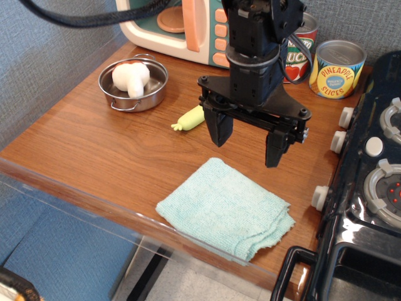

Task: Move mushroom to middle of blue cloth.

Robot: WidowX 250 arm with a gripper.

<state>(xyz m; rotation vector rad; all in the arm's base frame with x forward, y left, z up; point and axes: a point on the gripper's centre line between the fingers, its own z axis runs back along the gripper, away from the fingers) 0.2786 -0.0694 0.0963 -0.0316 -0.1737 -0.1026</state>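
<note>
The mushroom [131, 78] lies in the steel pot [134, 83] at the back left of the table; its white stem shows and a sliver of reddish cap at the top. The blue cloth [227, 208] lies rumpled near the table's front edge. My gripper [246, 144] hangs open and empty above the table, just behind the far edge of the cloth and well to the right of the pot.
A yellow-green toy [190, 118] lies behind my left finger. A toy microwave [188, 28] stands at the back, two cans [337, 69] at the back right, and a black toy stove [369, 188] along the right edge.
</note>
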